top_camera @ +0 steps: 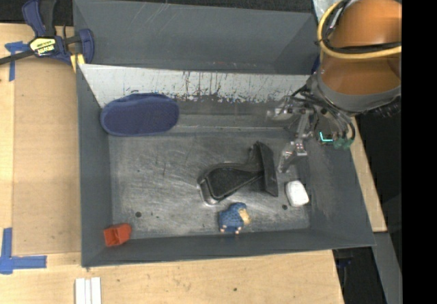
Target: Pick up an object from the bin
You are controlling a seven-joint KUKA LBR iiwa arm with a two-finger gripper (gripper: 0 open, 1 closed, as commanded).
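— White lump (297, 193), small and rounded, lies on the floor of the grey bin (157, 173) at about 4 o'clock, close to the right wall.

— What else is in there?

— A flat blue pouch (140, 115) at 10 o'clock, up against the back wall. A black tool (235, 178) lies at the centre, its long axis running roughly from 8 to 2 o'clock, with a wedge-shaped end towards the lump. A blue and yellow toy (233, 217) sits at 6 o'clock, just beside the tool's near end. An orange block (117, 235) is in the corner at 7 o'clock, well apart from the rest.

— Which way does the lump point?

— It is too round to give a clear axis; perhaps slightly from 10 to 4 o'clock.

— And the hand?

— The hand (295, 149) hangs under the arm's orange cover (362, 43), at 12 o'clock from the lump and at 3 o'clock from the tool's wedge. How wide it stands I cannot tell, nor whether it touches anything.
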